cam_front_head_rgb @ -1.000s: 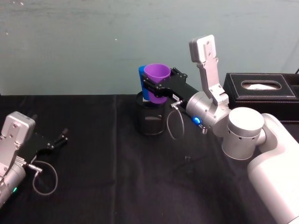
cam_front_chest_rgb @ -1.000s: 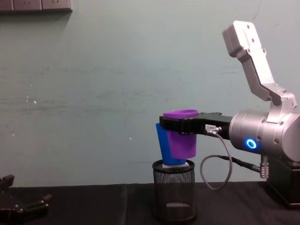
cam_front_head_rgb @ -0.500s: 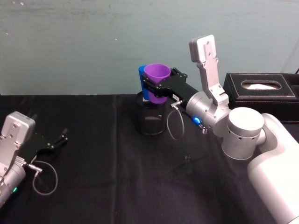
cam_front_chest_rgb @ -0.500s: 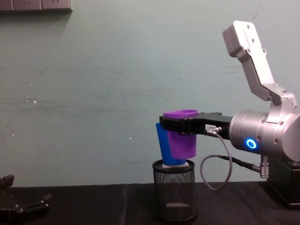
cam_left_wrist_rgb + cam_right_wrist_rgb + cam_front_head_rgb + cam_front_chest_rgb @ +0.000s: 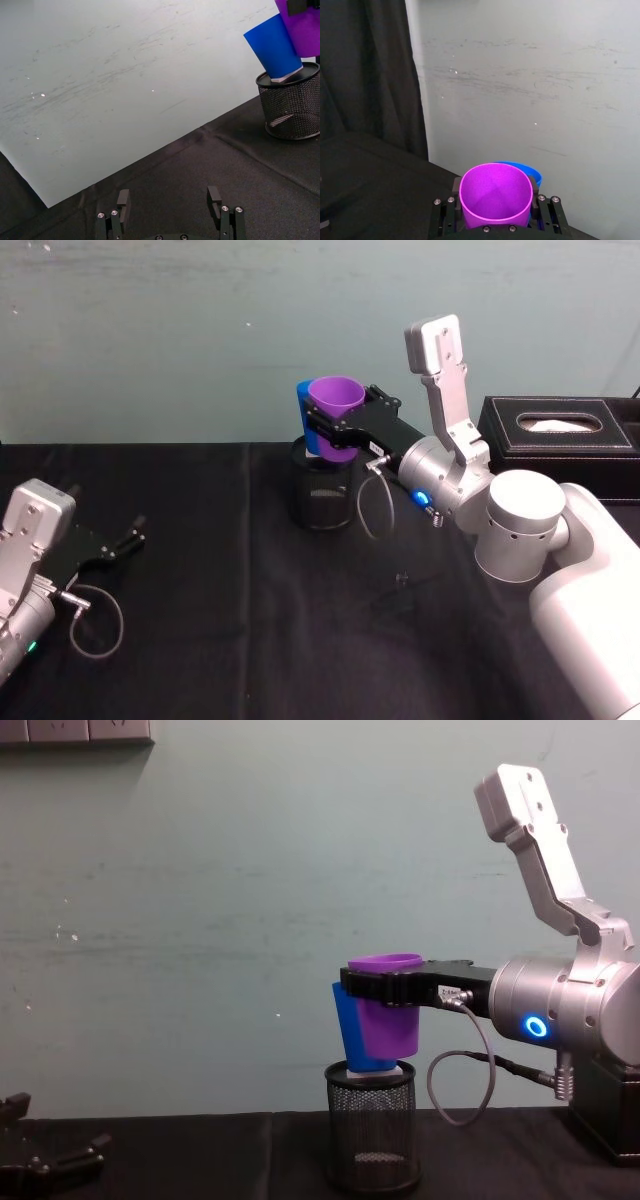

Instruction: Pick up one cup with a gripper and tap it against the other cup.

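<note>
Purple cup (image 5: 336, 400), clamped in jaws of right gripper (image 5: 327, 435), upper centre of head view, seems to touch blue cup (image 5: 304, 420) on mesh holder (image 5: 322, 502): tap step. Next: gentle withdrawal. Left gripper (image 5: 135, 533) parked lower left, jaws apart.
</note>
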{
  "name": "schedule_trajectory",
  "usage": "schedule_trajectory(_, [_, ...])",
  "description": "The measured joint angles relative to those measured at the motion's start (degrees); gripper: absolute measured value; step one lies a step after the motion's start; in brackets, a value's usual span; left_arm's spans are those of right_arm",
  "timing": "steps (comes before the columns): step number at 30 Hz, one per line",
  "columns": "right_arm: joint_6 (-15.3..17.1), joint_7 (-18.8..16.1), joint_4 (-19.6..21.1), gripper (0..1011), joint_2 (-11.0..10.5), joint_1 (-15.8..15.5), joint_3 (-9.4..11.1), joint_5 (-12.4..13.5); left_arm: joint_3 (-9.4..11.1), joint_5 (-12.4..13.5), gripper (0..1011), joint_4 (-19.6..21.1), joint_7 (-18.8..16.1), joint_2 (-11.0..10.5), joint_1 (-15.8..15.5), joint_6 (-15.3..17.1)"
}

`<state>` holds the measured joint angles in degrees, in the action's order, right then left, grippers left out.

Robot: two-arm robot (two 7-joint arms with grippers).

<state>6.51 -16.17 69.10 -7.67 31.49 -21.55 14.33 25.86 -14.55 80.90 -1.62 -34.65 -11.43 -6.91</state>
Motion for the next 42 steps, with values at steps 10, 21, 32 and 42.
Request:
schedule_trajectory(10, [0.0,0.0,0.0,736,0.0,0.0,0.0,0.0,0.0,0.0,1000,0.0,0.0,0.0,0.0,0.0])
schedule_trajectory(21, [0.0,0.0,0.0,736,0.0,0.0,0.0,0.0,0.0,0.0,1000,0.0,0.0,0.0,0.0,0.0])
schedule_trajectory(32, [0.0,0.0,0.0,736,0.0,0.0,0.0,0.0,0.0,0.0,1000,0.0,0.0,0.0,0.0,0.0])
schedule_trajectory(42, [0.0,0.0,0.0,736,0.0,0.0,0.0,0.0,0.0,0.0,1000,0.0,0.0,0.0,0.0,0.0])
